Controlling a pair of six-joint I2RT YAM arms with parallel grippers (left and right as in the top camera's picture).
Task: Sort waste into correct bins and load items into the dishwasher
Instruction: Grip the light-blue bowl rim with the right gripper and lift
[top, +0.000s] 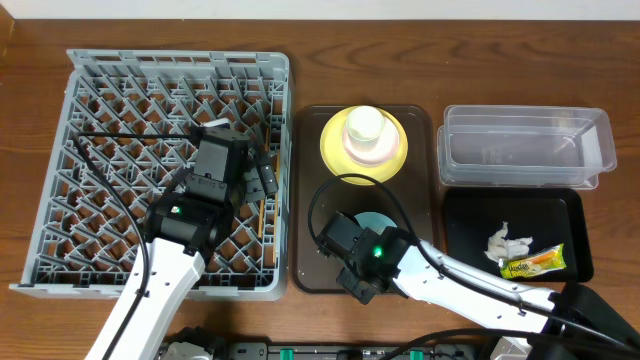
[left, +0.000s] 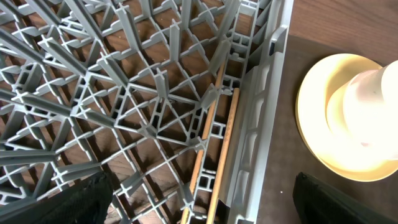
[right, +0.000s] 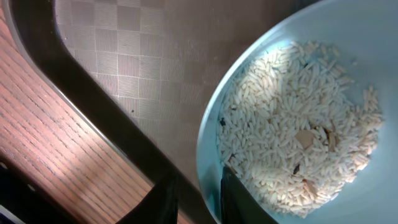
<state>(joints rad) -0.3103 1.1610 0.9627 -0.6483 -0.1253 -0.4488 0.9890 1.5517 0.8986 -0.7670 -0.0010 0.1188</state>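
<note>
1. grey dish rack (top: 170, 57) at the left of the surface (top: 400, 60) has the chopsticks (left: 217, 143) lying along its right edge; left claw (left: 202, 183) hangs over them, spread wide, holding nothing
2. brown serving tray (top: 308, 180) carries the yellow plate (top: 335, 150) with a white cup (top: 365, 130) on it, plus the light blue bowl (right: 360, 31) with rice-like food scraps (right: 292, 124) inside
3. right claw (right: 196, 186) is narrow, one finger inside the bowl's rim, one outside; can't tell if it's actually pinching
4. black tray (top: 470, 215) holds the tissue (top: 508, 240) and snack wrapper (top: 533, 263); clear tub (top: 520, 150) sits just behind it
</note>
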